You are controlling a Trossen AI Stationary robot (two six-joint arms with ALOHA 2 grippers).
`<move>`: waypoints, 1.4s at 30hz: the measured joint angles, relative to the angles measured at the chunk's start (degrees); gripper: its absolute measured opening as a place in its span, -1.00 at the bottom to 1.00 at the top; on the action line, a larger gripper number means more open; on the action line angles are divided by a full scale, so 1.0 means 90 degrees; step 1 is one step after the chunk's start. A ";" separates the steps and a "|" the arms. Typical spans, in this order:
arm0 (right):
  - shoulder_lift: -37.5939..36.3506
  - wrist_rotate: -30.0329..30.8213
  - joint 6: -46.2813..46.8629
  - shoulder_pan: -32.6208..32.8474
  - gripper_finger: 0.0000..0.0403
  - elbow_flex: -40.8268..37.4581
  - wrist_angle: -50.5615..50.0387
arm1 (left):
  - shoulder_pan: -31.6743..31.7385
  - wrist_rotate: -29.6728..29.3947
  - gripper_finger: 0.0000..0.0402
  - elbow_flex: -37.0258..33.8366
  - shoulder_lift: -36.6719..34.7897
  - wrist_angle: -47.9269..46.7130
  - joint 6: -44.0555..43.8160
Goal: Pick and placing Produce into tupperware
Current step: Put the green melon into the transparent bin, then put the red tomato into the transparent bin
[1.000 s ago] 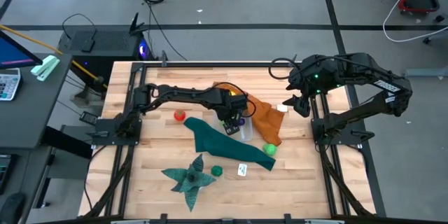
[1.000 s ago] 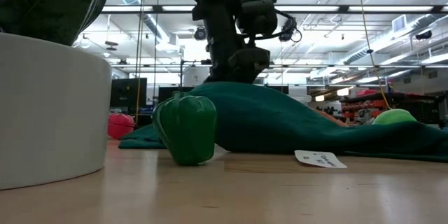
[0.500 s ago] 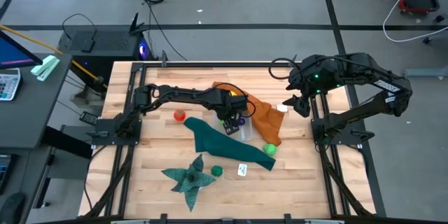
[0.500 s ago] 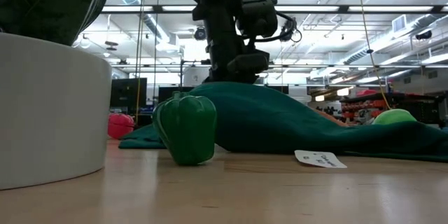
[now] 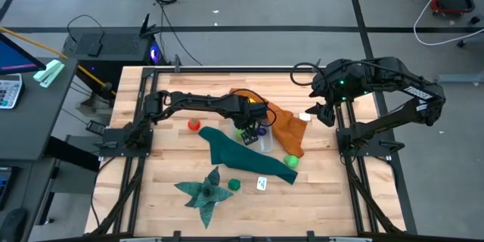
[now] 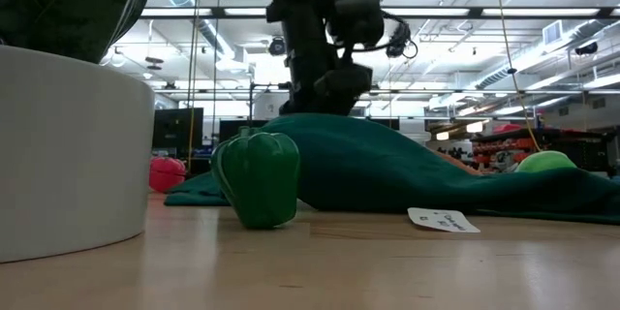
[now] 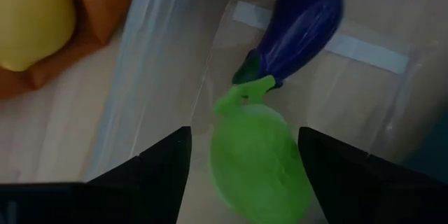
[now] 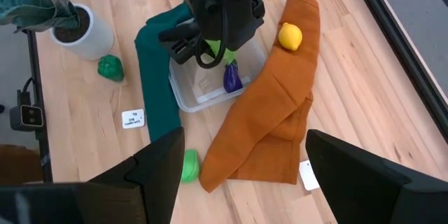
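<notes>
In the clear tupperware [image 7: 392,84] we see a purple eggplant [image 7: 301,24] with a light green fruit [image 7: 255,154] just beside its stem, the green fruit lying free between the parted fingers of our left gripper [image 7: 241,161], which grips nothing. The tupperware sits on the wooden surface [image 5: 174,162] between a teal cloth [image 5: 234,151] and an orange cloth [image 8: 273,112] carrying a yellow lemon [image 8: 290,36]. Our right gripper [image 5: 324,112] hangs open and empty near the surface's right edge.

1. Both arms are matte black, built of rounded jointed segments.
2. The right arm [image 5: 378,83] carries a small green light and white lettering.
3. A black cable loops over the left arm [image 5: 204,104].
</notes>
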 joint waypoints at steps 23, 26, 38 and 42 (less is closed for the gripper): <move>0.0000 0.0108 -0.0358 -0.0001 0.29 0.0000 -0.0001 | 0.0567 -0.0505 0.25 0.0000 -0.1548 -0.2373 -0.1524; 0.0000 0.0148 -0.0403 -0.0002 0.29 0.0000 0.0000 | 0.0619 -0.0521 0.25 -0.0794 -0.2033 -0.2118 -0.1899; 0.0000 0.0153 -0.0327 -0.0002 0.29 0.0000 0.0133 | 0.1197 -0.0495 0.36 -0.3460 -0.3613 -0.1749 -0.3738; 0.0000 0.0153 -0.0263 -0.0002 0.29 0.0000 0.0237 | 0.1467 -0.0122 0.44 -0.4041 -0.3797 -0.1491 -0.4337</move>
